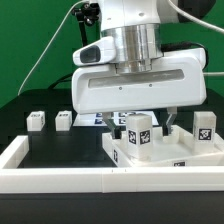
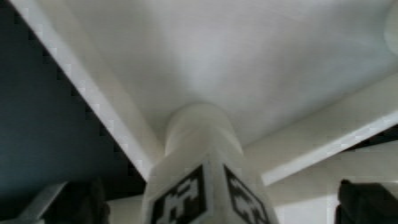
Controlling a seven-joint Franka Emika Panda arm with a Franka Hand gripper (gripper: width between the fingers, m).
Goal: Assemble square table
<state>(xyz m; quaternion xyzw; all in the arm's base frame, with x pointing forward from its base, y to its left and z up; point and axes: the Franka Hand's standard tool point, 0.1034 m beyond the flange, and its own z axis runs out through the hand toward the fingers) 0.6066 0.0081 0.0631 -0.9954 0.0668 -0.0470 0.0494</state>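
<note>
The square table's white top (image 1: pixel 170 156) lies upside down at the exterior view's right, its raised rim up. One tagged white leg (image 1: pixel 138 131) stands upright on it near a corner. My gripper (image 1: pixel 143 117) hangs straight over that leg, open, one finger on each side and neither touching it. In the wrist view the leg (image 2: pixel 201 150) rises from the top (image 2: pixel 231 60) between the dark fingers (image 2: pixel 365 203), with clear gaps on both sides. A second leg (image 1: pixel 204 125) stands at the top's far right. Two more legs (image 1: pixel 37 120) (image 1: pixel 64 119) lie loose on the black worktop at the left.
A long low white wall (image 1: pixel 60 172) edges the worktop at the front and left. The marker board (image 1: pixel 95 118) lies flat behind the gripper. Black cables run up behind the arm.
</note>
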